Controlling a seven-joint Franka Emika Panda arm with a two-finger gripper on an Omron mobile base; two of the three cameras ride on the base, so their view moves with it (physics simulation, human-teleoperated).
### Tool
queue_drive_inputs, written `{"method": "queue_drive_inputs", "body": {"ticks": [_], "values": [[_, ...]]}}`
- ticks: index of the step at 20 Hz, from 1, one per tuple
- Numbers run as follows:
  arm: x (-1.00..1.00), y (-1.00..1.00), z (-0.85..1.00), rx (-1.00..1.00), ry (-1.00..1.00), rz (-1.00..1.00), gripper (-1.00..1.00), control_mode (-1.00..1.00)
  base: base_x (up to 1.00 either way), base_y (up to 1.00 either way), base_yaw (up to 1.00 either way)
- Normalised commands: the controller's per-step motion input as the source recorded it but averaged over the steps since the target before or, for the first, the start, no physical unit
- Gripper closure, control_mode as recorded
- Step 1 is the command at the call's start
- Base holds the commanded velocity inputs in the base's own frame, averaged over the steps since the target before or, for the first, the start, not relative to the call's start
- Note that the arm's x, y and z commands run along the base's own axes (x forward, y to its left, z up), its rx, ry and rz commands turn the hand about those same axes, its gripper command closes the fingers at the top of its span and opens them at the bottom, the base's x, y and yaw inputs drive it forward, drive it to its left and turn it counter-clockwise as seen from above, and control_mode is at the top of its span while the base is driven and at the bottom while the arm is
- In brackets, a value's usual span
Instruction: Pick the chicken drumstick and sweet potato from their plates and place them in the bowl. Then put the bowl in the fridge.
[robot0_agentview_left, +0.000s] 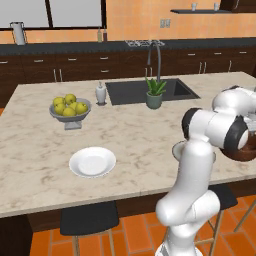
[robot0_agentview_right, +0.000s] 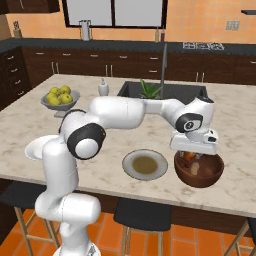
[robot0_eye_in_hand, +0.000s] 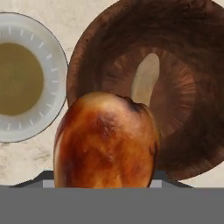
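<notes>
Gripper of the white arm hangs directly over the wooden bowl at the near right edge of the marble island, its jaws clamped on the chicken drumstick. From the hand camera, the roasted leg's fat glossy end sits between the fingers, poised above the bowl's rim. Inside the dark reddish-brown bowl lies the sweet potato, a pale tan wedge resting on the bottom. Just beside the bowl, on its left in the right base view, stands the grey-green plate with its brownish centre, bare of food. Farther along the counter the white plate sits near the front edge, also bare. Behind it a grey pedestal bowl holds yellow-green apples. A sink is set into the island's far side, with a small potted plant at its near rim and a soap dispenser to its left.
</notes>
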Motion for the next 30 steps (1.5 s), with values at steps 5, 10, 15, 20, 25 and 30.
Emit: {"method": "queue_drive_inputs", "body": {"ticks": [5,10,15,20,25,30], "values": [[0.27,-0.07,-0.33,0.00,0.00,0.02,1.00,-1.00,0.00,0.00,0.00],[0.01,-0.01,-0.42,0.00,-0.02,0.00,1.00,-1.00,0.00,0.00,0.00],[0.09,0.00,-0.48,0.00,-0.04,0.00,1.00,-1.00,0.00,0.00,0.00],[0.21,-0.01,-0.44,0.00,-0.10,0.00,1.00,-1.00,0.00,0.00,0.00],[0.21,0.00,-0.41,0.00,-0.11,0.00,-1.00,-1.00,0.00,0.00,0.00],[0.31,0.00,-0.04,0.00,0.00,0.00,-1.00,-1.00,0.00,0.00,0.00]]}}
